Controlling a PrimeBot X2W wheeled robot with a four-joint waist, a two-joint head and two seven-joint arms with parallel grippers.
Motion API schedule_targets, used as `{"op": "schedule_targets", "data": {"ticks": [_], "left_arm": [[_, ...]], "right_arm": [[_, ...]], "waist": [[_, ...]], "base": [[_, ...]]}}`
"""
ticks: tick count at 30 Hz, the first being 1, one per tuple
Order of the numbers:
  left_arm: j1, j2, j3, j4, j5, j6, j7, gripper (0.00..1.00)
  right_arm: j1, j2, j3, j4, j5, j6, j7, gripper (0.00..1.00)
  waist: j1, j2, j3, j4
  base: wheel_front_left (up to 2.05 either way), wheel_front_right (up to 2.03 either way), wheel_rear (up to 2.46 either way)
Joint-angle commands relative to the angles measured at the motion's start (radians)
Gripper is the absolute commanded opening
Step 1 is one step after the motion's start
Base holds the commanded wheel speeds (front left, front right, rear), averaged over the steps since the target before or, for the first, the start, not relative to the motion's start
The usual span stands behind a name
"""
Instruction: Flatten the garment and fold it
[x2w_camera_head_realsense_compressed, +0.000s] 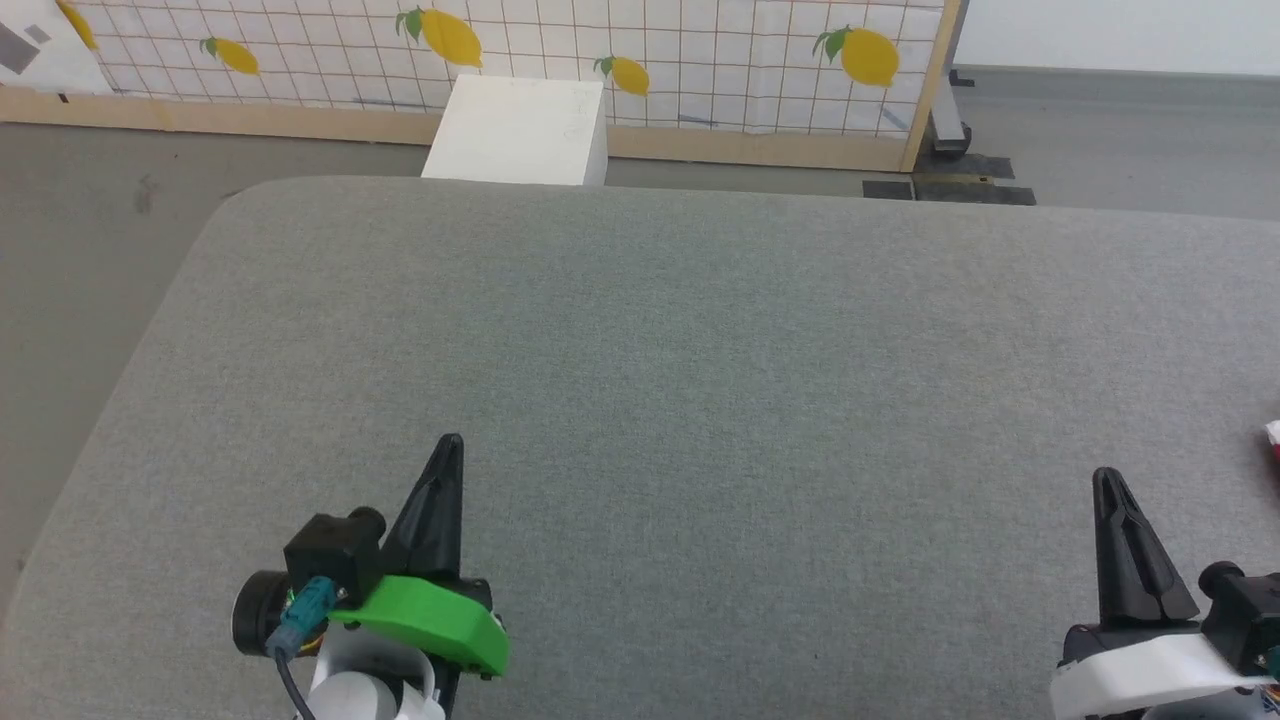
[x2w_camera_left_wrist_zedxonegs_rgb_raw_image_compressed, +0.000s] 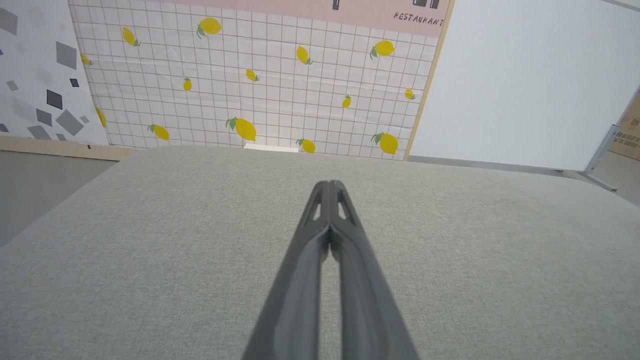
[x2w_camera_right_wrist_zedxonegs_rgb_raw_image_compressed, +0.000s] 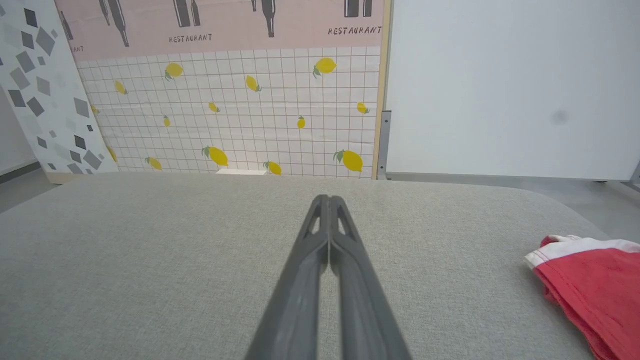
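The garment (x2w_camera_right_wrist_zedxonegs_rgb_raw_image_compressed: 595, 285) is red cloth with a white trimmed edge, lying on the grey padded table at the right wrist view's right edge; a small corner of it (x2w_camera_head_realsense_compressed: 1273, 436) peeks in at the head view's right edge. My right gripper (x2w_camera_head_realsense_compressed: 1104, 478) is shut and empty, high over the table, left of the garment and apart from it; its closed tips (x2w_camera_right_wrist_zedxonegs_rgb_raw_image_compressed: 329, 198) point across bare fabric. My left gripper (x2w_camera_head_realsense_compressed: 451, 443) is shut too, holding nothing, over the table's near left; its fingers (x2w_camera_left_wrist_zedxonegs_rgb_raw_image_compressed: 330, 184) meet at the tips.
The grey padded table (x2w_camera_head_realsense_compressed: 700, 350) has rounded far corners and drops to grey floor on the left. A white box (x2w_camera_head_realsense_compressed: 520, 130) stands on the floor beyond the far edge, before a lemon-patterned wall panel (x2w_camera_head_realsense_compressed: 640, 50). A white wall (x2w_camera_right_wrist_zedxonegs_rgb_raw_image_compressed: 510, 85) lies to the right.
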Motion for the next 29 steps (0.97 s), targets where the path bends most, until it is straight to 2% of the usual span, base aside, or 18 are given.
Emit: {"op": "schedule_targets", "data": {"ticks": [1,29], "left_arm": [[0.015,-0.001,0.005,-0.007,0.017,0.007,0.005,0.00],[0.029,-0.002,0.040,-0.041,0.075,0.036,0.066,0.00]], "right_arm": [[-0.018,0.001,0.006,0.002,-0.006,0.000,0.008,0.00],[-0.048,0.002,0.047,0.006,-0.029,-0.001,0.069,0.00]], "waist": [[0.0000,0.0000,0.000,-0.001],[0.0000,0.0000,-0.004,-0.013]], "base": [[0.00,0.00,0.00],[0.00,0.00,0.00]]}}
